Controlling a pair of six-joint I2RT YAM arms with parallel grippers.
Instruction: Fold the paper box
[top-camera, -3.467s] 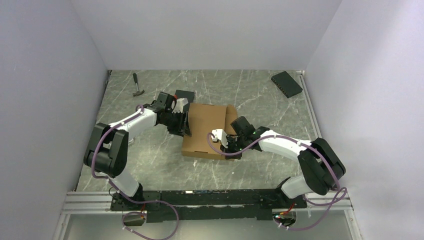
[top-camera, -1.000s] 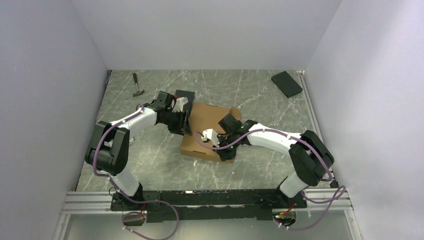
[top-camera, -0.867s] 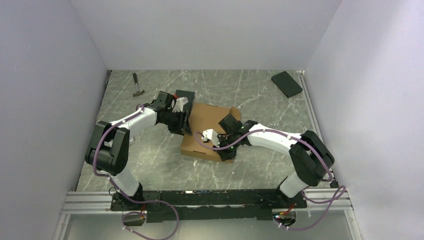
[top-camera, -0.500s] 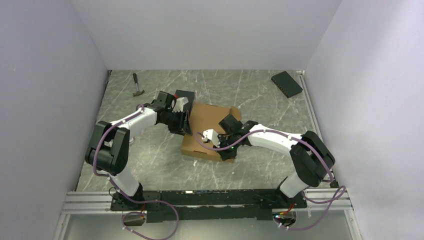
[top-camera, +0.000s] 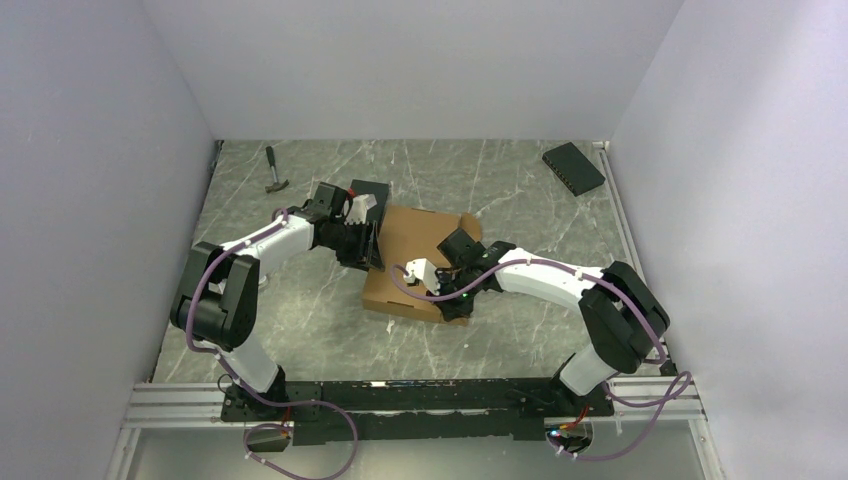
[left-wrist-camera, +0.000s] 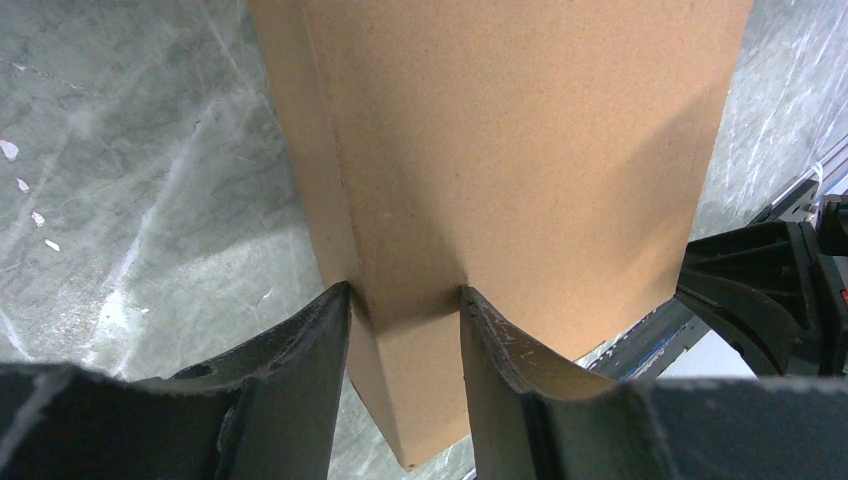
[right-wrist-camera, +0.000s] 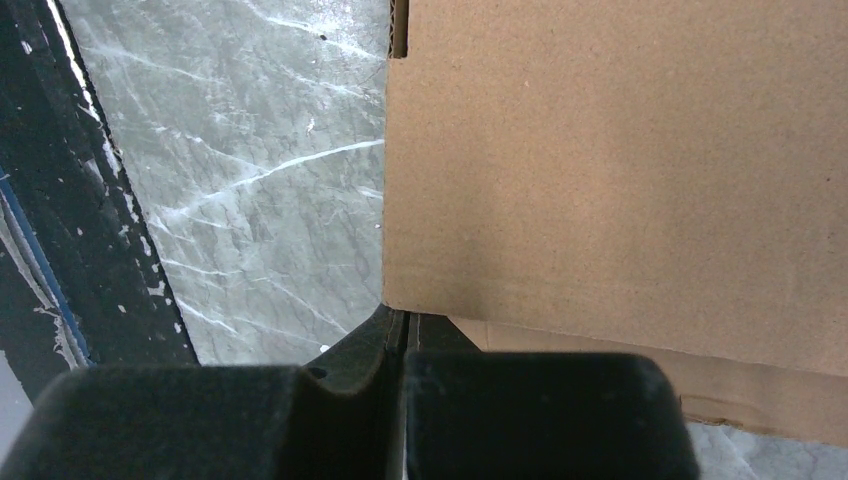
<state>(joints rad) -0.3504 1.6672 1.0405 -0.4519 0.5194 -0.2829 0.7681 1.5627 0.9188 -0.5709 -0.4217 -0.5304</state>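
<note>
The brown cardboard paper box (top-camera: 412, 255) lies partly folded in the middle of the table. My left gripper (top-camera: 371, 246) is at its left side. In the left wrist view, my left gripper (left-wrist-camera: 405, 300) has both fingers pressed against a raised folded wall of the box (left-wrist-camera: 520, 150). My right gripper (top-camera: 456, 306) is at the box's near right corner. In the right wrist view, my right gripper (right-wrist-camera: 405, 322) has its jaws pressed together, tips tucked just under the edge of a cardboard panel (right-wrist-camera: 620, 150). Nothing shows between them.
A black flat box (top-camera: 368, 190) lies just behind the left gripper, and another (top-camera: 573, 167) at the back right. A hammer (top-camera: 275, 172) lies at the back left. The black base rail (top-camera: 420, 393) runs along the near edge.
Since 3.5 s ago the right arm has shifted a little left at the box's near right part, and the box has turned slightly. Over the last second nothing visibly moved.
</note>
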